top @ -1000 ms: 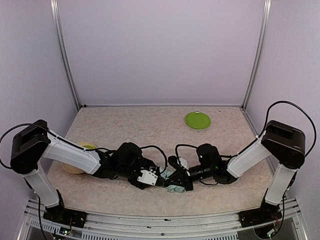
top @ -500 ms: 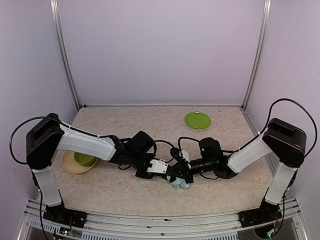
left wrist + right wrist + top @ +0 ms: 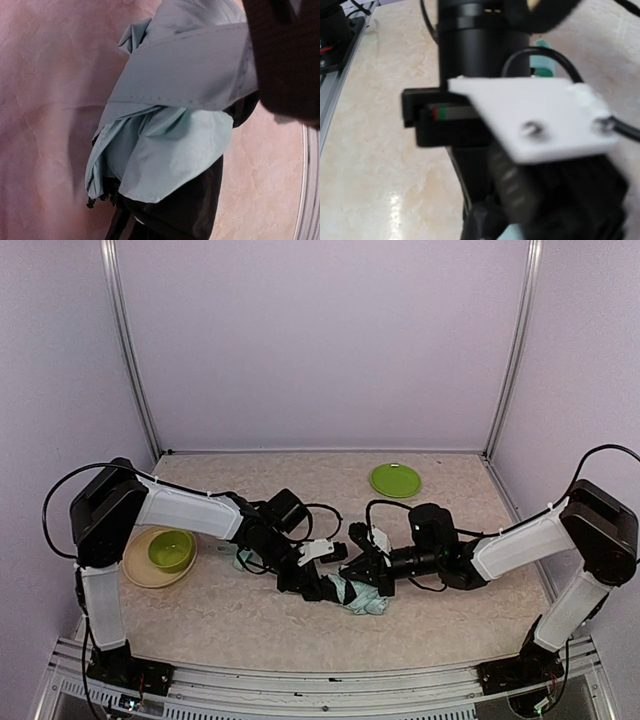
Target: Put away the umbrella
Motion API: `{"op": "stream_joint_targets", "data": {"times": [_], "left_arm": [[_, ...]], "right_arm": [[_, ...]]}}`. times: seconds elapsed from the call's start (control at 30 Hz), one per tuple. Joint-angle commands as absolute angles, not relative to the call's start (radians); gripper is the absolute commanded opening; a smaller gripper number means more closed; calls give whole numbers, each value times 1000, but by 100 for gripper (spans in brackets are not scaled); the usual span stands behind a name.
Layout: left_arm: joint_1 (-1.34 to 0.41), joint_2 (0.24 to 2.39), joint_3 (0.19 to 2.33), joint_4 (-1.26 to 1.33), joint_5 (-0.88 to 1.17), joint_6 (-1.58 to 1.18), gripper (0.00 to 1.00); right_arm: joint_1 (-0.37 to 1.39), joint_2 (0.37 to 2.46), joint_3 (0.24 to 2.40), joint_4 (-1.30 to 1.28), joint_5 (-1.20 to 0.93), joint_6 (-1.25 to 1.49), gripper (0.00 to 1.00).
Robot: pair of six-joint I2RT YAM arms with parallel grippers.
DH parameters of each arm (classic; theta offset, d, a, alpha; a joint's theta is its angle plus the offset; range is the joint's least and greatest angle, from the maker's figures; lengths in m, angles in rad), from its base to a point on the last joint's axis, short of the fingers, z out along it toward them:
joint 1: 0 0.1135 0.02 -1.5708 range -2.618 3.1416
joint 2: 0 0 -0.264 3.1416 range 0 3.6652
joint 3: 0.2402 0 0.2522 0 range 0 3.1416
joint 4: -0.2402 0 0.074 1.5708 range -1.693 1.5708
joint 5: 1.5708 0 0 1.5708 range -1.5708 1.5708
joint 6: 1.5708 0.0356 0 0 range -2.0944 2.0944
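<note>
The umbrella [image 3: 364,599] lies crumpled at the table's middle, pale mint outside with black lining. In the left wrist view the umbrella [image 3: 167,150] fills the middle of the frame and hides my left fingers. A band of its fabric runs taut toward a dark body at the upper right. My left gripper [image 3: 324,581] is shut on the umbrella's left side. My right gripper [image 3: 361,566] meets it from the right, shut on the umbrella's top. The right wrist view is blocked by the left wrist [image 3: 485,55] and its white plate [image 3: 540,122]. Only a mint scrap of the umbrella [image 3: 541,66] shows behind them.
A green bowl [image 3: 171,548] sits on a tan plate [image 3: 138,568] at the left, beside the left arm. A green plate [image 3: 396,480] lies at the back right. The metal rail of the near table edge [image 3: 311,190] runs close to the umbrella.
My left gripper has closed. The left elbow has shifted right and back from the near edge, uncovering the green bowl. My right gripper has shifted slightly away from the near edge.
</note>
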State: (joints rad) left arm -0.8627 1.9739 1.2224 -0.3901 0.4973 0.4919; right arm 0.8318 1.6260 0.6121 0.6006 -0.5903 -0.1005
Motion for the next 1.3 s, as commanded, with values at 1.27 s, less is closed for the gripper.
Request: {"op": "stream_joint_targets", "data": {"times": [1.27], "left_arm": [[-874, 1915, 1043, -331, 285, 157, 0]], "right_arm": [[1069, 1755, 452, 817, -148, -27, 15]]}}
